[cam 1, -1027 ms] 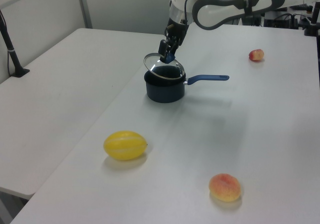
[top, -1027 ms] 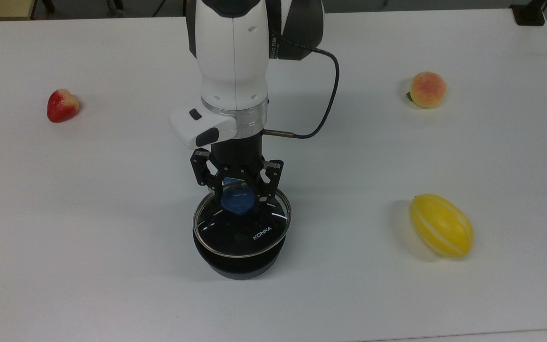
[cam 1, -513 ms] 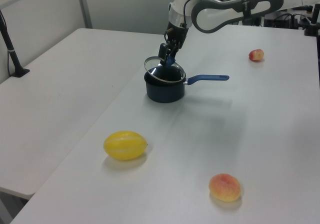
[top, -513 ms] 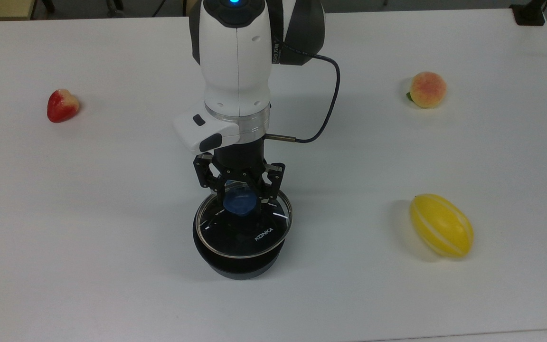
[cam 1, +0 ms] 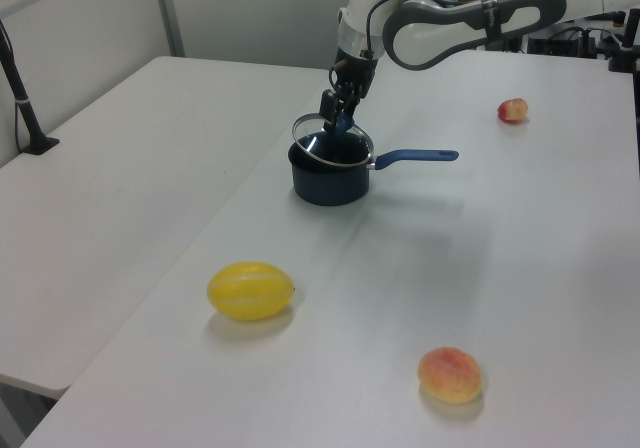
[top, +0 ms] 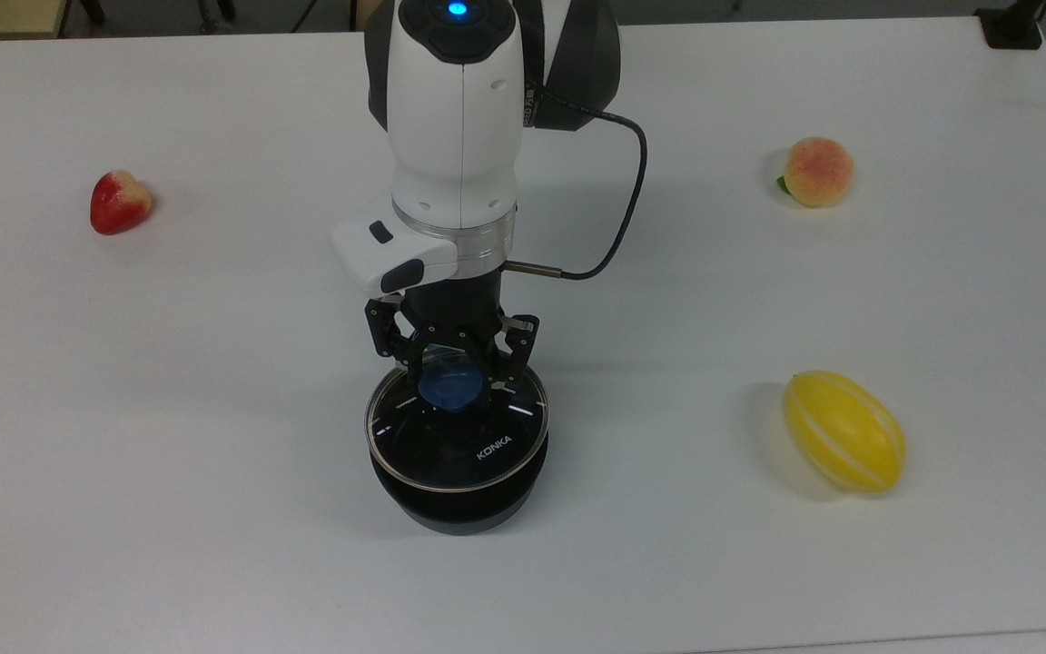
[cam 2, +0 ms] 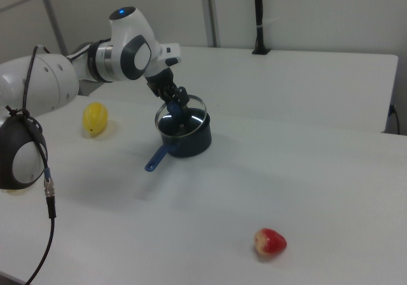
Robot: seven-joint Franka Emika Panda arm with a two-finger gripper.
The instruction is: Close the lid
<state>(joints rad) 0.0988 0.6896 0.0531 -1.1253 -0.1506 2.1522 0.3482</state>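
Pincer [top: 452,371] clamped on the lid's [top: 456,434] blue knob, holding it tilted over the pot [cam 1: 328,176], far edge raised, presumably to seat it.

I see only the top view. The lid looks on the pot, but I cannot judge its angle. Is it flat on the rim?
Observer: Not flat. In the left view the lid is tilted, its far edge raised above the pot, with the gripper shut on the blue knob.
Operator: I cannot find the pot's handle. Where does it point?
Observer: In the left view the blue handle points to the left view's right, toward the strawberry.
Operator: Is anything close to that handle?
Observer: No. In the right view the handle lies over bare table, well apart from the strawberry.
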